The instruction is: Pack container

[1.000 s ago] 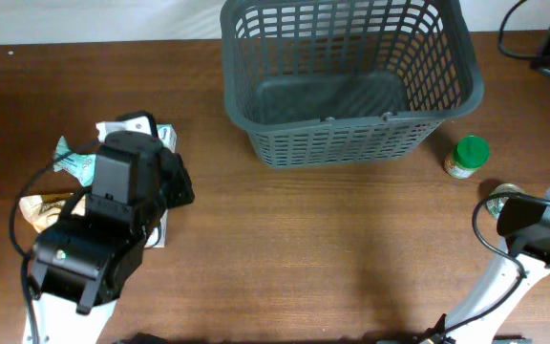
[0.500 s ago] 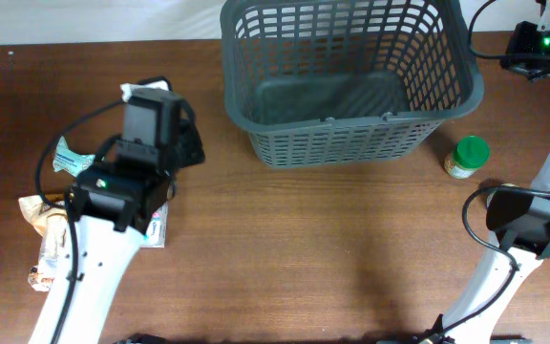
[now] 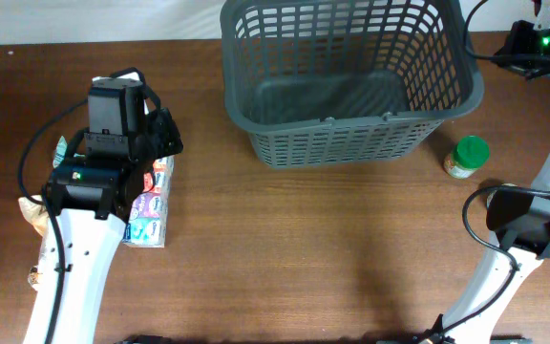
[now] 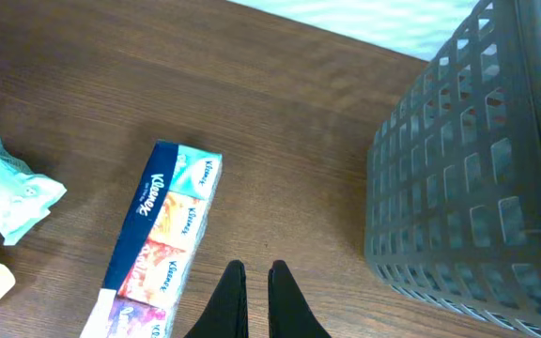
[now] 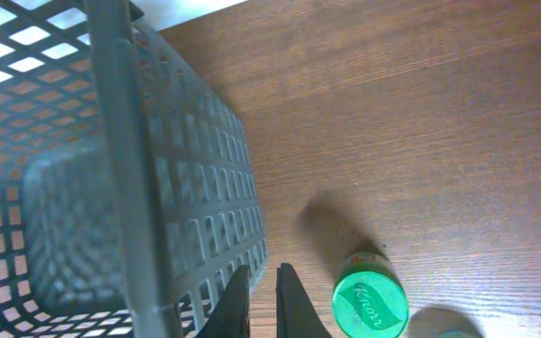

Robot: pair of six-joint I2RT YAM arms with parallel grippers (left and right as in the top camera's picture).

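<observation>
Far left of the counter (image 3: 285, 248): a teal wipes packet (image 4: 7, 192) and a beige snack packet (image 3: 36, 210), partly under the left arm.

Just right of those is a Kleenex tissue multipack (image 4: 162, 235), lying flat with its long axis running near to far.

Left claw (image 4: 256, 272): clenched and empty. It hangs over bare wood just right of the multipack, not touching it.

Container (image 3: 351, 143): dark grey slotted basket, centre-far on the counter, upright. Its floor looks bare, so I'd say nothing is packed yet. It sits well right of the left-hand pile.

Green-lidded Knorr jar (image 5: 369, 305): upright, just beside the basket's near-right corner, with a gap between them.

Right claw (image 5: 262, 277): also clenched and empty, up high at the far right. It looks down on the basket's right wall and the jar.

Step in hand, my read: the very start, both arms in approach for a first pick.

Next move, left arm:
- release the jaws
- shift left until centred over the multipack
- span its narrow width, then drop and clench
- lift clear of the thick rim before crossing right into the basket

The right arm's obvious pick is the jar. That needs jaws open wider than the lid and a descent clear of the basket wall.
</observation>
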